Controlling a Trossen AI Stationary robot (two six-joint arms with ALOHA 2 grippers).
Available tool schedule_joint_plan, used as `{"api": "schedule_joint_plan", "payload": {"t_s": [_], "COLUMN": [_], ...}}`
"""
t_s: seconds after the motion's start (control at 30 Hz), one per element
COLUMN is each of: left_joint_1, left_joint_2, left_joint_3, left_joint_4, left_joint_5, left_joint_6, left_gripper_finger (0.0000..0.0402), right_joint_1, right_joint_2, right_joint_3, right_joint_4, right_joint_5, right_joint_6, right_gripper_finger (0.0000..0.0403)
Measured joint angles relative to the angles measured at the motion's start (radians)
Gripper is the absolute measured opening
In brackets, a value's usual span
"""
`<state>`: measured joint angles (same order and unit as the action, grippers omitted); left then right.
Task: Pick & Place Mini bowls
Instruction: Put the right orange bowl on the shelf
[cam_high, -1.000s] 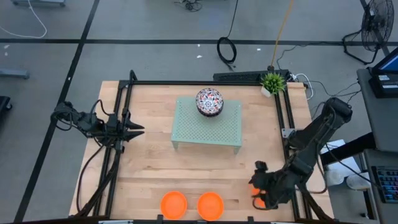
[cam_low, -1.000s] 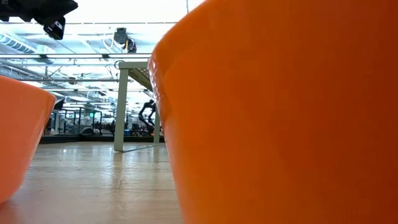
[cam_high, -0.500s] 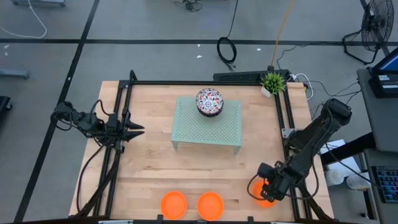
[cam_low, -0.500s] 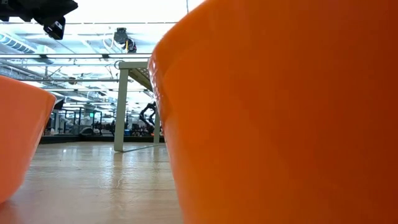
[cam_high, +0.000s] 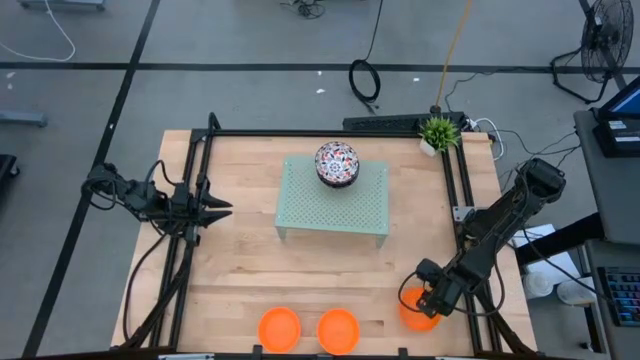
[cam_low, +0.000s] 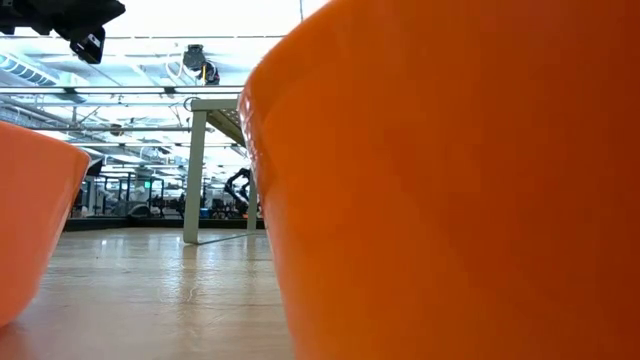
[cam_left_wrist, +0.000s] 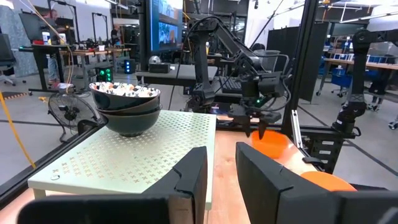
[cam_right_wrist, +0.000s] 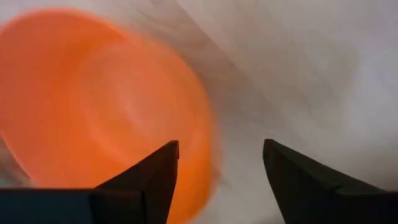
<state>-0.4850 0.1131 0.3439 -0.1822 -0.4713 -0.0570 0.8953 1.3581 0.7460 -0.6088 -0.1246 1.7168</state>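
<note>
from above, the right gripper (cam_high: 428, 302) hovers right over an orange bowl (cam_high: 418, 310) at the table's (cam_high: 240, 280) near right corner, fingers spread with nothing between them. this looks like the set-down step for that bowl, or else the reach for it; which one i cannot tell. after a set-down the next move calls for a straight lift clear of the rim, in a reach for closing the fingers on the rim. two more orange bowls (cam_high: 280, 328) sit well off to the gripper's side along the near edge, both empty. the patterned bowls (cam_high: 337, 164) sit stacked on the green rack (cam_high: 330, 205), far across from it. the left gripper (cam_high: 218, 209) waits at the far side of the table.

at table height, an orange bowl wall (cam_low: 450, 200) fills the frame; the rack leg (cam_low: 194, 170) stands behind.

the left wrist view shows its own fingers (cam_left_wrist: 193, 174) a little apart, holding nothing, with the stacked patterned bowls (cam_left_wrist: 126, 106) ahead on the rack.

the right wrist view shows spread fingers (cam_right_wrist: 155, 174) over the empty orange bowl (cam_right_wrist: 93, 112).
</note>
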Motion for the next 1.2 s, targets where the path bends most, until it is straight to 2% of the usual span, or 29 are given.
{"api": "schedule_joint_plan", "payload": {"t_s": [0.17,0.33,0.63,1.0,1.2], "left_joint_1": [0.0,0.0,0.0,0.0,0.0], "left_joint_2": [0.0,0.0,0.0,0.0,0.0], "left_joint_3": [0.0,0.0,0.0,0.0,0.0], "left_joint_4": [0.0,0.0,0.0,0.0,0.0], "left_joint_5": [0.0,0.0,0.0,0.0,0.0], "left_joint_6": [0.0,0.0,0.0,0.0,0.0], "left_gripper_finger": [0.0088,0.0088,0.0088,0.0088,0.0088], "right_joint_1": [-0.005,-0.019,-0.113,-0.268,-0.374], "right_joint_2": [-0.001,-0.001,-0.002,-0.016,-0.015], "right_joint_3": [-0.018,-0.059,-0.197,-0.246,-0.247], "right_joint_4": [0.123,0.257,0.558,0.581,0.602], "right_joint_5": [0.118,0.177,0.168,0.056,0.073], "right_joint_6": [0.0,-0.041,-0.384,-0.724,-0.89], "right_gripper_finger": [0.0221,0.0221,0.0221,0.0221,0.0221]}}
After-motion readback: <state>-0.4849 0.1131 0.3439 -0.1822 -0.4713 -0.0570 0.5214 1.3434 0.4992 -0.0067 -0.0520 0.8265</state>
